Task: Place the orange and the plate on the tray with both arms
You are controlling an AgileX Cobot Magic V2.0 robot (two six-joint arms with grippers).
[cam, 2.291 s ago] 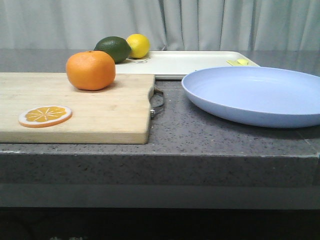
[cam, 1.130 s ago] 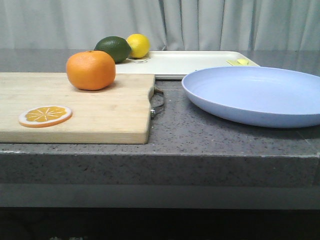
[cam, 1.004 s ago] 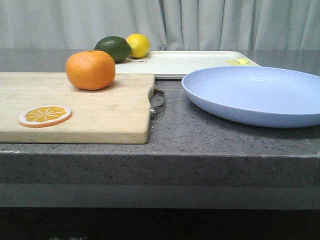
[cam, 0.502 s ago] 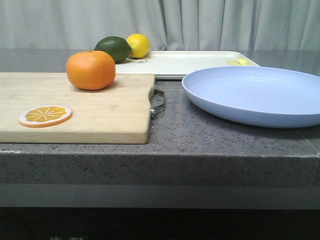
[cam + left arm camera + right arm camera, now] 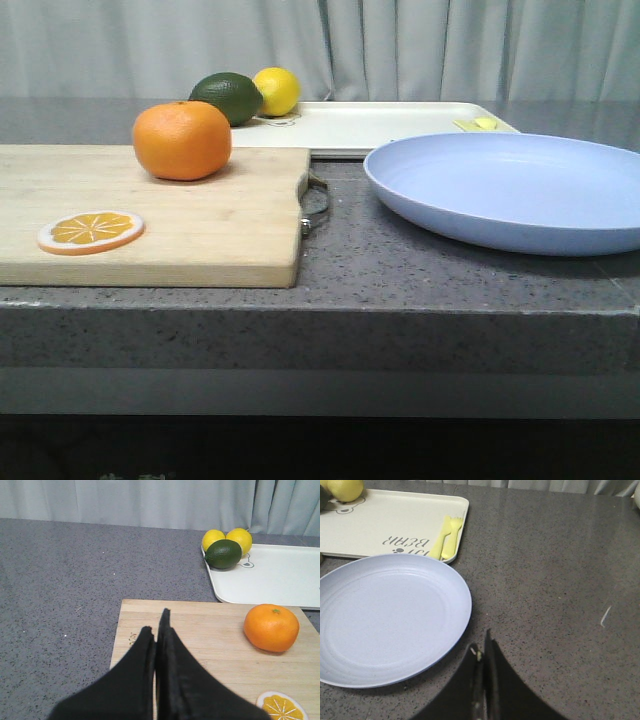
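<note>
The orange [image 5: 182, 140] sits on the far part of the wooden cutting board [image 5: 200, 230]; it also shows in the left wrist view [image 5: 271, 627]. The lavender-blue plate [image 5: 510, 190] lies on the grey counter to the right, and shows in the right wrist view [image 5: 385, 615]. The cream-white tray [image 5: 380, 125] lies behind them, also in the wrist views [image 5: 270, 577] [image 5: 390, 522]. My left gripper [image 5: 156, 622] is shut and empty, above the board's left part, apart from the orange. My right gripper [image 5: 481, 645] is shut and empty, well clear of the plate. Neither gripper shows in the front view.
An orange slice disc [image 5: 90, 231] lies on the board's near part. A green lime [image 5: 227, 97] and a yellow lemon [image 5: 276, 90] sit at the tray's far left corner; a second lemon [image 5: 213, 539] shows in the left wrist view. Yellow cutlery [image 5: 447, 542] lies on the tray's right end.
</note>
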